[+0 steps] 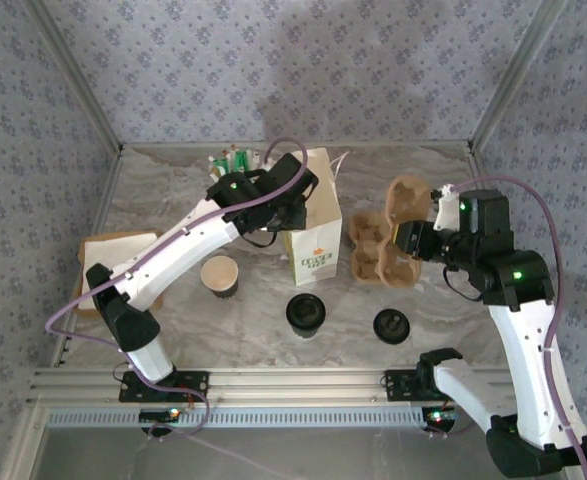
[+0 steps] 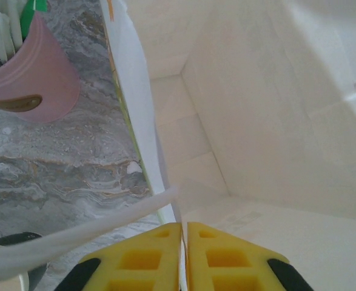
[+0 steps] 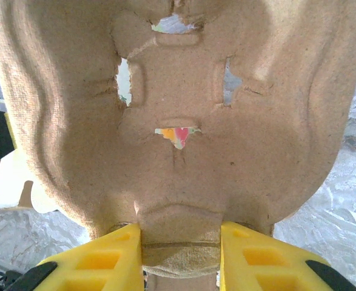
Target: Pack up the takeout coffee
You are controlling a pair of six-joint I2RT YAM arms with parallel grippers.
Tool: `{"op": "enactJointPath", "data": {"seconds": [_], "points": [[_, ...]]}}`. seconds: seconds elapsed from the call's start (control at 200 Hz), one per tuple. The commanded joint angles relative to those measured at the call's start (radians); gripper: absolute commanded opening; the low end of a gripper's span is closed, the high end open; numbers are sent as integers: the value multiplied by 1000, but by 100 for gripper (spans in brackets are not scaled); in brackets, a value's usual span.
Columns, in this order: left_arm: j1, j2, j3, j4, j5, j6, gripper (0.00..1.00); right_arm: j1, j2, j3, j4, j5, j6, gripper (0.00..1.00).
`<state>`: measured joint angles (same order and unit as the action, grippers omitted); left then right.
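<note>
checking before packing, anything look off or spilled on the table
The paper cup left of the white bag stands open, no lid, unlike the lidded cup to its right. No spill visible.

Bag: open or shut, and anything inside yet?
Open; the bag looks empty: left wrist view shows bare white walls and floor, left gripper pinching its rim.

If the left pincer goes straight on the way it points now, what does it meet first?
Probably the inner floor of the white bag: the left pincer, pinching the bag's wall edge, points down into it. Depth is unclear.
</note>
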<state>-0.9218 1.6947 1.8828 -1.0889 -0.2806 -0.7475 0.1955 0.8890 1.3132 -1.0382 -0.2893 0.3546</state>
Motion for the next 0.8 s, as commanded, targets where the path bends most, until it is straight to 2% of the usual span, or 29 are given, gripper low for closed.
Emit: {"op": "enactJointPath", "data": {"seconds": [0.0, 0.615, 0.654, 0.794], "points": [[-18, 1, 37, -17, 2, -13, 9, -6, -14, -4, -22, -22, 4, 33], [-89, -79, -53, 40, -8, -106, 9, -11, -24, 29, -40, -28, 3, 32], [-92, -82, -62, 47, -4, -108, 11, -12, -22, 35, -43, -24, 1, 32], [-104, -104, -101, 81, 10, -118, 28, -13, -21, 57, -62, -2, -4, 33]]}}
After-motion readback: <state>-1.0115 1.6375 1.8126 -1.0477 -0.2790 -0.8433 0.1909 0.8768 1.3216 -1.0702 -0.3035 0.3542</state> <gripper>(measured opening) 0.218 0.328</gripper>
